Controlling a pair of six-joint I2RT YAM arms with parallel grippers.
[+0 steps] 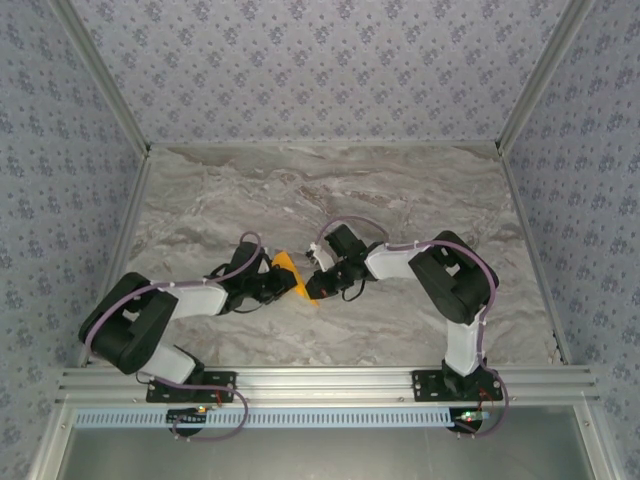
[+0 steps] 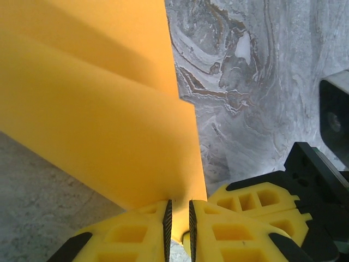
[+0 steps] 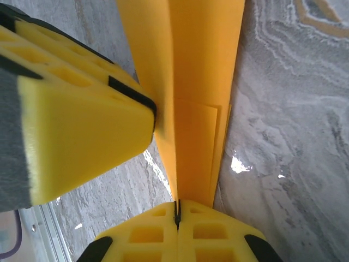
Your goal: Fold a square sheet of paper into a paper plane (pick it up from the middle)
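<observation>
The orange sheet of paper [image 1: 290, 268], folded into a narrow, layered, plane-like shape, is held up off the marble table by my right gripper. My left gripper [image 1: 285, 287] comes at it from the left. In the left wrist view the paper [image 2: 98, 109] runs down between the pads of my left gripper [image 2: 179, 212], which stand narrowly apart around its folded layers. My right gripper [image 1: 315, 285] meets it from the right. In the right wrist view the right gripper [image 3: 176, 210] is shut tight on the lower edge of the paper [image 3: 196, 82].
A yellow finger of the right gripper [image 2: 256, 199] sits close beside the left one. The left gripper's finger [image 3: 82, 125] presses against the paper's side. The marble tabletop [image 1: 400, 190] lies below, patterned walls [image 1: 60, 150] enclose it, and an aluminium rail [image 1: 330, 380] runs along the near edge.
</observation>
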